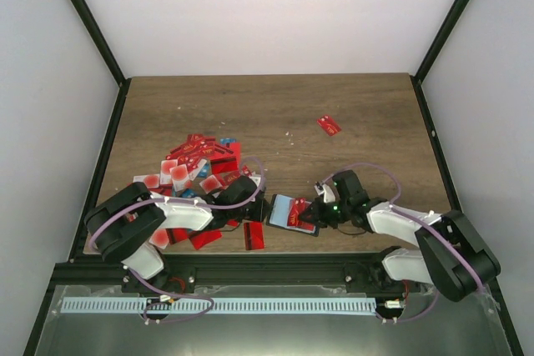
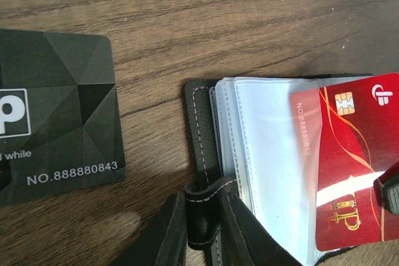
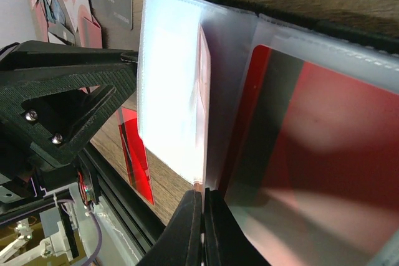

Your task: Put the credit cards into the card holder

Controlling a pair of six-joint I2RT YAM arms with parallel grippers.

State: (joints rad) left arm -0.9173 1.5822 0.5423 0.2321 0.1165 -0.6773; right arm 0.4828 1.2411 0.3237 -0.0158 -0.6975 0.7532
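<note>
The black card holder (image 1: 282,208) lies open near the table's front edge, its clear sleeves (image 2: 268,154) fanned out. My left gripper (image 1: 260,208) is slightly open at the holder's stitched strap (image 2: 202,228) at its left side. From the right, my right gripper (image 1: 310,213) is shut on a red credit card (image 2: 349,154) that lies over the sleeves. In the right wrist view the right gripper (image 3: 202,207) pinches that card edge-on (image 3: 204,91) beside a bright sleeve (image 3: 168,79). More red shows behind a sleeve (image 3: 330,141). A pile of mostly red credit cards (image 1: 196,160) lies left of the holder.
A thin black card (image 2: 56,116) lies flat just left of the holder. Loose red cards (image 1: 254,236) rest by the front rail, and a lone red card (image 1: 329,125) sits far back on the right. The black frame rail (image 1: 275,266) runs close in front of both grippers.
</note>
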